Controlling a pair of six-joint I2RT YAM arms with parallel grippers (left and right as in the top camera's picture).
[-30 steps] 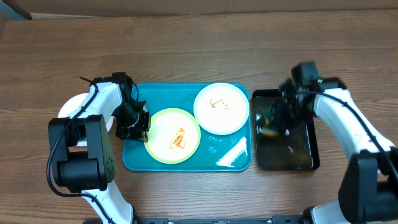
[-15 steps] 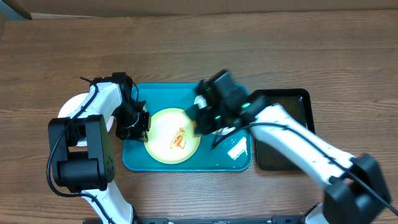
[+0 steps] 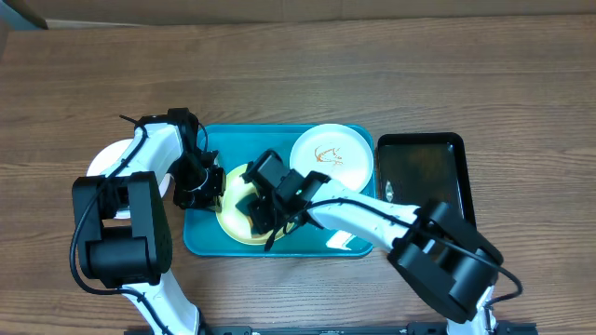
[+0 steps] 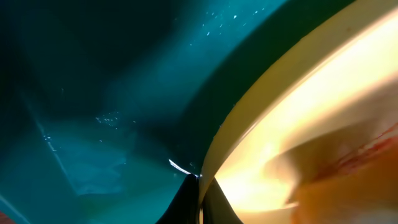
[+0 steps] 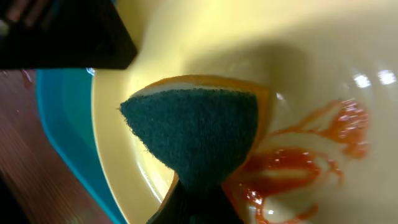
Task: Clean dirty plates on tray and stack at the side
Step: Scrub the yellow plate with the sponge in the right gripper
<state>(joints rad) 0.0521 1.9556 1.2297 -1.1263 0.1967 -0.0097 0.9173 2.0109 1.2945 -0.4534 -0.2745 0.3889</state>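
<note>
On the teal tray (image 3: 223, 140) lies a pale yellow-green plate (image 3: 235, 179) smeared with orange-red sauce (image 5: 298, 162). My left gripper (image 3: 203, 189) is shut on that plate's left rim (image 4: 249, 118), which runs between its fingertips (image 4: 200, 190). My right gripper (image 3: 256, 209) is over the same plate, shut on a sponge (image 5: 193, 130), dark green pad outward and orange behind. The sponge sits just left of the sauce. A white plate (image 3: 331, 160) with a small smear lies at the tray's back right. Another white plate (image 3: 96, 166) rests off the tray at the left, partly under my left arm.
A smaller black tray (image 3: 428, 191) stands right of the teal tray. Wet streaks glisten on the teal tray's front right (image 3: 349, 233). Wooden table (image 3: 372, 74) surrounds everything.
My right arm has swung left from the black tray, across the white plate, to the yellow-green plate with the sponge. The left gripper has stayed on the rim.
</note>
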